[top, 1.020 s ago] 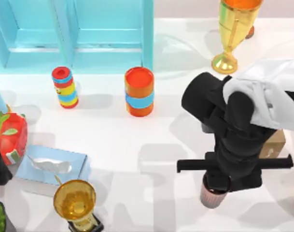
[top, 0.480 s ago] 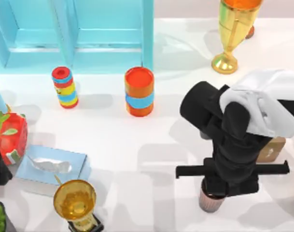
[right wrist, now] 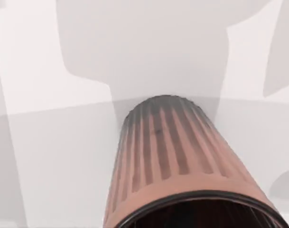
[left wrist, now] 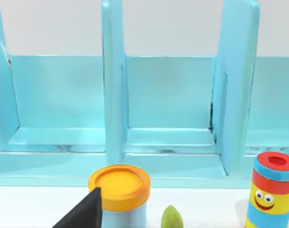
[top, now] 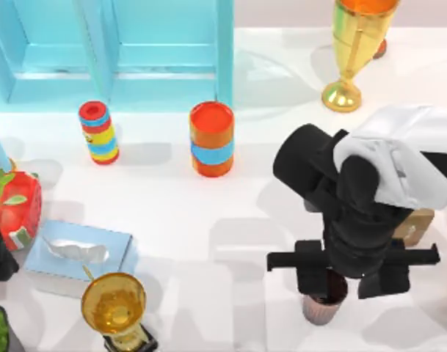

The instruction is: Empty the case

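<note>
Right gripper (top: 353, 276) jaws spread, released, ribbed cup (top: 323, 305) standing between and below them on table (top: 208, 220). Blue case (top: 120, 51) compartments looked empty; task seemingly near done.

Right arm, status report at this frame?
Right gripper open over ribbed cup, upright on table. Blue case bays look empty. Nothing blocking.
</note>
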Controlling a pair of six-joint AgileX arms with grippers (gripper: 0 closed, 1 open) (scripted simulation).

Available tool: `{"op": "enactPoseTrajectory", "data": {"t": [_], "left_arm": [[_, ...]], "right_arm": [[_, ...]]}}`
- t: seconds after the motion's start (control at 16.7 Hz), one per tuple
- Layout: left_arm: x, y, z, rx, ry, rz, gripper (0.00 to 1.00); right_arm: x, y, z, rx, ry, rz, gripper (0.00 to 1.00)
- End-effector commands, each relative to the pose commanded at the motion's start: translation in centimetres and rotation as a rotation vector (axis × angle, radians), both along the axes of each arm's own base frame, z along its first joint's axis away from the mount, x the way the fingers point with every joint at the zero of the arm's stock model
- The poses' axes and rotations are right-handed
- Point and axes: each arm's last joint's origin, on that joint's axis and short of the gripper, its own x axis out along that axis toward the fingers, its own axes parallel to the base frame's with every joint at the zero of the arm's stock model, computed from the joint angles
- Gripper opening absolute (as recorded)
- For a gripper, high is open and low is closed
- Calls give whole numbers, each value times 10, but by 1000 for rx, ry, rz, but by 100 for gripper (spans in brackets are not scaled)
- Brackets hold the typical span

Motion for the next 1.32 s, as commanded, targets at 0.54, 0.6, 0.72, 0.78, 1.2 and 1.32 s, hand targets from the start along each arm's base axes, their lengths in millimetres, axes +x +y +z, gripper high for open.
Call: {"op": "enactPoseTrajectory", "data": {"t": [0.54, 0.6, 0.72, 0.78, 1.2, 1.32], "left_arm": [[0, 0, 0, 0, 0, 0, 100], [0, 0, 0, 0, 0, 0, 100], [0, 0, 0, 0, 0, 0, 100], [0, 0, 0, 0, 0, 0, 100], [0, 0, 0, 0, 0, 0, 100], [0, 0, 0, 0, 0, 0, 100]], "right_arm": [[0, 0, 0, 0, 0, 0, 100], [0, 0, 0, 0, 0, 0, 100], [0, 0, 0, 0, 0, -1, 100], [0, 0, 1, 0, 0, -1, 100], [4, 4, 52, -7, 6, -3, 100], [3, 3, 73, -5, 4, -3, 100]]}}
